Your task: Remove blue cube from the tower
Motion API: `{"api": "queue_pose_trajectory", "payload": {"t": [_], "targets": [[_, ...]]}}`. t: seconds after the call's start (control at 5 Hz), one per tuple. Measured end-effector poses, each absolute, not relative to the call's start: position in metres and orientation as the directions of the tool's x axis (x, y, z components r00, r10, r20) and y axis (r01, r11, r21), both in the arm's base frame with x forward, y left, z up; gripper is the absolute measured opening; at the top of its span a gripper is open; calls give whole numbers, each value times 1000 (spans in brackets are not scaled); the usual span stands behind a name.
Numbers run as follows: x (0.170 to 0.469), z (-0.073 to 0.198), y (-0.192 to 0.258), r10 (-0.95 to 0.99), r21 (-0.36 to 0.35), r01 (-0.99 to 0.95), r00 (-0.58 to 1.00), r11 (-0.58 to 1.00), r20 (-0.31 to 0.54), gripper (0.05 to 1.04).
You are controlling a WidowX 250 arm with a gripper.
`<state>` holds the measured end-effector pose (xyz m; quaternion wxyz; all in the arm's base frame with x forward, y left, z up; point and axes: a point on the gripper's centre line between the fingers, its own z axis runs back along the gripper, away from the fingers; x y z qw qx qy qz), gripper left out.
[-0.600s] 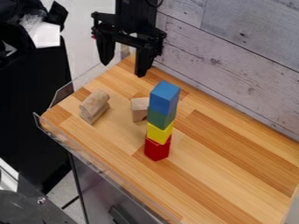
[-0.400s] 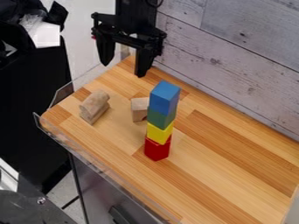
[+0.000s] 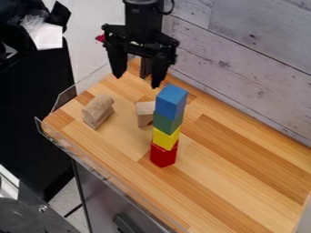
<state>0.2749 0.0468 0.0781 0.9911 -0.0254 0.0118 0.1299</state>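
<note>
The blue cube (image 3: pixel 171 101) sits on top of an upright tower, standing around the middle of a striped wooden surface (image 3: pixel 237 168). Directly under it is a green block (image 3: pixel 166 123), then a yellow block (image 3: pixel 166 138), with a red block (image 3: pixel 163 156) at the bottom. The green, yellow and red blocks line up a little unevenly.

A black claw (image 3: pixel 137 82) hangs beyond the tower and slightly to its left, its two fingers spread wide with nothing between them. The cube has not been taken off, so the task seems at its start: reaching over the cube, closing on it, lifting it away and setting it down all remain.

Just left of the tower is a plain wooden block (image 3: pixel 145 113); whether it touches the tower is unclear. Farther left lies a wooden piece with a rounded top (image 3: pixel 98 110). A grey plank wall (image 3: pixel 249 54) runs along the far side. The top of the tower looks free to approach, but a low or sideways move could knock the plain block or topple the stack.
</note>
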Motion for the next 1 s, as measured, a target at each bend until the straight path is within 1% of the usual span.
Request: {"api": "queue_pose_trajectory", "payload": {"t": [0.2, 0.4, 0.6, 0.8, 1.0], "targets": [[276, 89, 47, 257, -52, -256, 966, 965, 7, 997], [275, 104, 46, 230, -24, -229, 971, 973, 57, 997], [275, 111, 34, 185, 1, -185, 980, 983, 72, 997], [276, 128, 20, 131, 24, -135, 982, 991, 133, 997], [268, 135, 1, 49, 43, -56, 987, 998, 156, 997]]}}
